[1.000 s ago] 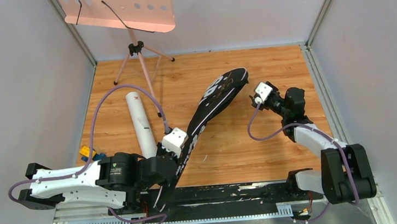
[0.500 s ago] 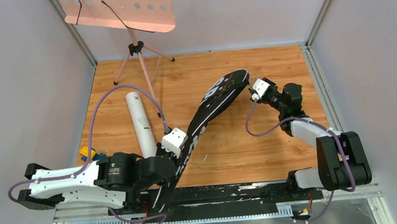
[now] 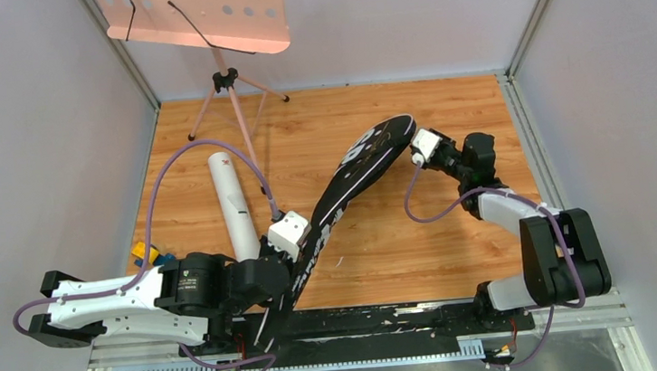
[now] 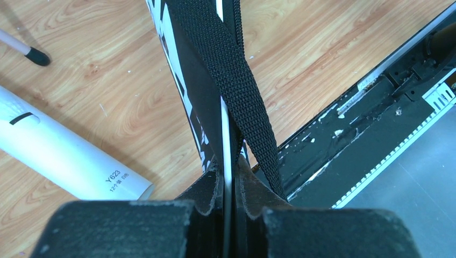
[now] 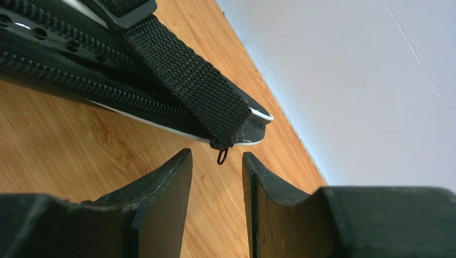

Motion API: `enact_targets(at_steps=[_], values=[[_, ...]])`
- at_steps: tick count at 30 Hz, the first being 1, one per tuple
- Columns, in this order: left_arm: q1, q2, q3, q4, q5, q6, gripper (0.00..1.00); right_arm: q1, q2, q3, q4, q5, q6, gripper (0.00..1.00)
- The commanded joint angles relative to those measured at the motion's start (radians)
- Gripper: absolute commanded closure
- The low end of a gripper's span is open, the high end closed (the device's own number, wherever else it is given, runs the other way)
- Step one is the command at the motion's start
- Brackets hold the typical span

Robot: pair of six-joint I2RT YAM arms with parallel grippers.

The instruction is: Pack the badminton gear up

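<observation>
At near edge, left gripper (image 4: 230, 174) clenched on bag (image 3: 355, 169) end to brace it; right gripper (image 5: 218, 174) jaws apart, lined up on zip pull (image 5: 221, 156).

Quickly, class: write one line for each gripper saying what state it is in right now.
Left gripper: shut on the black bag, at its edge.
Right gripper: open, holding nothing, jaws apart just before the zipper pull.

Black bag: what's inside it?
Part of a racket frame shows. The black bag looks open along its zipper, so some contents are in view. Only a webbing strap lies along its outside.
</observation>
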Motion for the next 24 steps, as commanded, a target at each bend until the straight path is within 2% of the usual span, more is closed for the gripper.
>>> enact_targets(at_steps=[1, 3, 4, 6, 7, 17, 24], values=[[0.001, -0.034, 0.028, 0.128, -0.081, 0.022, 1.0, 0.005, 0.015, 0.049, 0.04, -0.02, -0.014, 0.61], [0.001, -0.036, 0.031, 0.125, -0.082, 0.022, 1.0, 0.005, 0.018, 0.058, 0.036, -0.018, -0.023, 0.66], [0.002, -0.037, 0.032, 0.122, -0.082, 0.022, 1.0, 0.005, 0.017, 0.064, 0.026, -0.016, -0.03, 0.72], [0.001, -0.039, 0.033, 0.121, -0.082, 0.021, 1.0, 0.006, 0.011, 0.064, 0.02, -0.007, -0.032, 0.95], [0.001, -0.039, 0.032, 0.121, -0.082, 0.02, 1.0, 0.005, 0.006, 0.06, 0.024, -0.007, -0.03, 1.0], [0.001, -0.038, 0.026, 0.126, -0.092, 0.015, 1.0, 0.036, -0.065, 0.003, 0.086, -0.084, 0.031, 1.0], [0.001, -0.033, 0.022, 0.141, -0.1, 0.023, 1.0, 0.098, -0.134, -0.004, 0.018, -0.095, 0.029, 1.0]])
